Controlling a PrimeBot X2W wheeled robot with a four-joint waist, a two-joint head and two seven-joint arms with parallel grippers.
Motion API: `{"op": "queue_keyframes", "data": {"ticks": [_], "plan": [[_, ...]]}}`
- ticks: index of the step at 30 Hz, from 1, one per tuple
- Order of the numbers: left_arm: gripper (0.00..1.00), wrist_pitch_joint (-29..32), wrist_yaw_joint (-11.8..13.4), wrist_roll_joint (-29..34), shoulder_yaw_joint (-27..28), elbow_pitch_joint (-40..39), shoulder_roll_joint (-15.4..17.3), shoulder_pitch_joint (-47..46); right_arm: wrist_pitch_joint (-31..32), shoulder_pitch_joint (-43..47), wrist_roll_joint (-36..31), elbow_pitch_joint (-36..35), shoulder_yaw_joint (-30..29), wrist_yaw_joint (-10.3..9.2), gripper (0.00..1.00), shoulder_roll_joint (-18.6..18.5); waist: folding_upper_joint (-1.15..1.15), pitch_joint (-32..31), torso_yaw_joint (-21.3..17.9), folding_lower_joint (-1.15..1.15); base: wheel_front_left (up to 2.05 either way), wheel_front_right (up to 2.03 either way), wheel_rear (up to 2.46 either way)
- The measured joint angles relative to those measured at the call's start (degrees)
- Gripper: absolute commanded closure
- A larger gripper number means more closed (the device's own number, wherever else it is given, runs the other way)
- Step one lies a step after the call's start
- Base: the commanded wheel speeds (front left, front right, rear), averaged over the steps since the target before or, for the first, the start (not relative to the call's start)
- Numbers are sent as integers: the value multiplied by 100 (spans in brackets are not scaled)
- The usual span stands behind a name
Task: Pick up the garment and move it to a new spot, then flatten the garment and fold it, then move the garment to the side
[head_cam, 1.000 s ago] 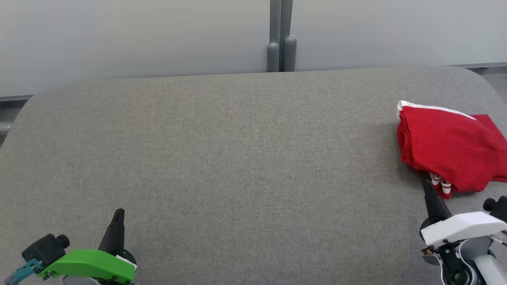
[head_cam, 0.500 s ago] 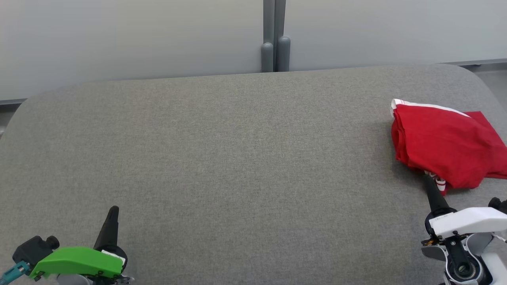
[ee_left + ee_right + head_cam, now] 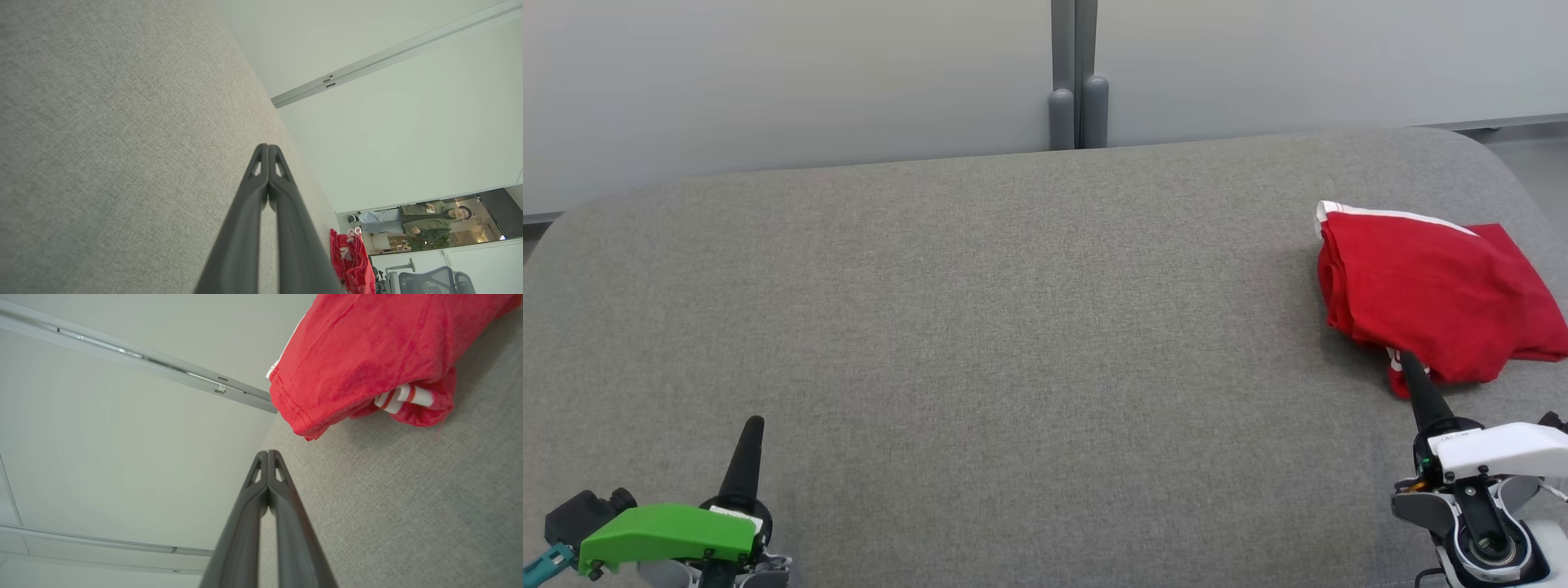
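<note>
A red garment [image 3: 1433, 290] with white stripes lies folded at the right end of the grey fabric table [image 3: 1013, 327]. It also shows in the right wrist view as the red garment [image 3: 367, 355], and far off in the left wrist view as a red garment [image 3: 353, 265]. My right gripper [image 3: 1403, 359] is shut and empty, its tip at the garment's near edge; in its own view the right gripper [image 3: 268, 453] stands just short of the cloth. My left gripper [image 3: 754, 422] rests shut at the lower left, the left gripper [image 3: 268, 147] holding nothing.
Pale wall panels with a grey post [image 3: 1076, 98] stand behind the table. In the left wrist view a person [image 3: 425, 216] stands far off in a doorway, with an office chair [image 3: 429, 279] close by.
The head camera has turned a little, so the whole scene slid left. My right gripper's tip now overlaps the garment's near edge in the head view, but is clear of the cloth. The left gripper holds its place.
</note>
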Motion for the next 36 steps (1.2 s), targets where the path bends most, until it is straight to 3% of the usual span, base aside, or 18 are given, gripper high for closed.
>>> {"op": "queue_keyframes", "data": {"ticks": [27, 36], "plan": [[100, 359, -413, -1709, 533, 352, -226, -284, 480, -263, 1866, 202, -625, 396, 100, 380, 0, -4, -211, 0, 0, 0, 0], [100, 402, -446, -1764, 549, 391, -263, -352, 486, -317, 1997, 219, -668, 409, 100, 423, 0, -5, -218, 0, 0, 0, 0]]}}
